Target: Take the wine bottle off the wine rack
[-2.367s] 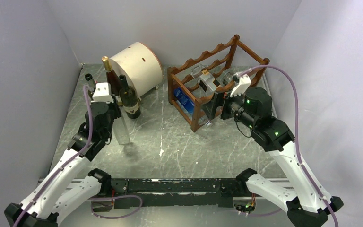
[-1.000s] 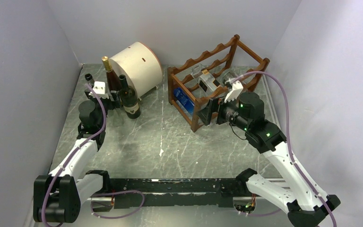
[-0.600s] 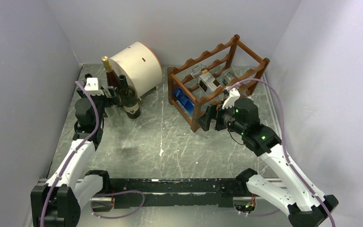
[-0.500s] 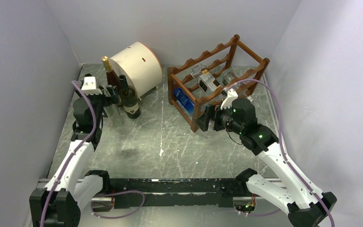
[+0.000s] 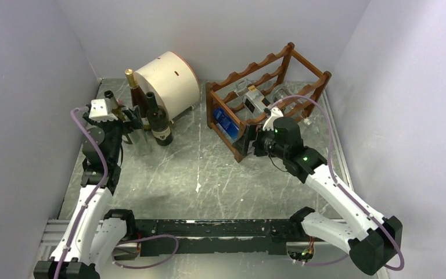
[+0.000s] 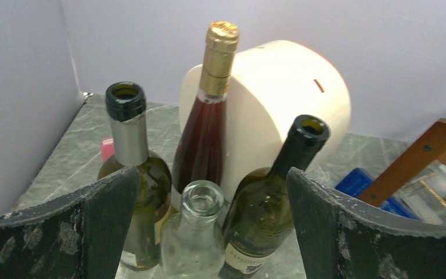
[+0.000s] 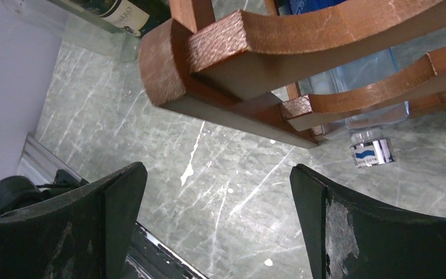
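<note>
Four bottles (image 6: 200, 145) crowd the walled corner of your gray table (image 5: 209, 174); your left gripper (image 6: 212, 174) spreads wide before them, your right gripper (image 7: 218, 170) spreads wide at the wine rack (image 7: 220, 46).

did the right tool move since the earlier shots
Yes. In the top view the right tool has slid left along the wine rack's near side, from about mid-rack to its front corner post, with its jaws open.
</note>
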### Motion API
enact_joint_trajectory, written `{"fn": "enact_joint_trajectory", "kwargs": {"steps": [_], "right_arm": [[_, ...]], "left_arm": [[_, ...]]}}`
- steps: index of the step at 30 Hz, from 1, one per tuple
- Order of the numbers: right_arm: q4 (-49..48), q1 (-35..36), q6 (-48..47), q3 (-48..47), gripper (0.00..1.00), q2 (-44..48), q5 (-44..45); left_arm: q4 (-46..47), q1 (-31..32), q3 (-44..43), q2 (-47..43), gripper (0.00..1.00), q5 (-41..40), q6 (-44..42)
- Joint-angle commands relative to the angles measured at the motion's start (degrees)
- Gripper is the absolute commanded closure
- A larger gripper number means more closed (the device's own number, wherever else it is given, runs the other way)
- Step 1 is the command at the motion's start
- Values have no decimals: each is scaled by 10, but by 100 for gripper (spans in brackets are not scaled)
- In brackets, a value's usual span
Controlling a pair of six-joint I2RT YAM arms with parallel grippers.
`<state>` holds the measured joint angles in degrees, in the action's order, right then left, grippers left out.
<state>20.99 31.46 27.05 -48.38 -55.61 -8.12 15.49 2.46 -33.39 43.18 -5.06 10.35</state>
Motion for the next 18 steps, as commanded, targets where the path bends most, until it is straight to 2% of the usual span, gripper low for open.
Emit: {"fn": "enact_joint_trajectory", "kwargs": {"steps": [1,7,12,15,18], "right_arm": [[-47,-2,41,0,0,-26,6],[-58,-1,64,-5,0,-72,19],[-94,1,85,17,0,-88,26],[-114,8,94,21,0,-102,27],[-129,20,99,20,0,-113,40]], "left_arm": [[-9,7,-46,-14,1,75,27],[0,22,-164,40,1,225,48],[12,24,-301,146,1,284,95],[56,25,-317,179,1,289,125],[64,27,-298,181,1,308,101]]}}
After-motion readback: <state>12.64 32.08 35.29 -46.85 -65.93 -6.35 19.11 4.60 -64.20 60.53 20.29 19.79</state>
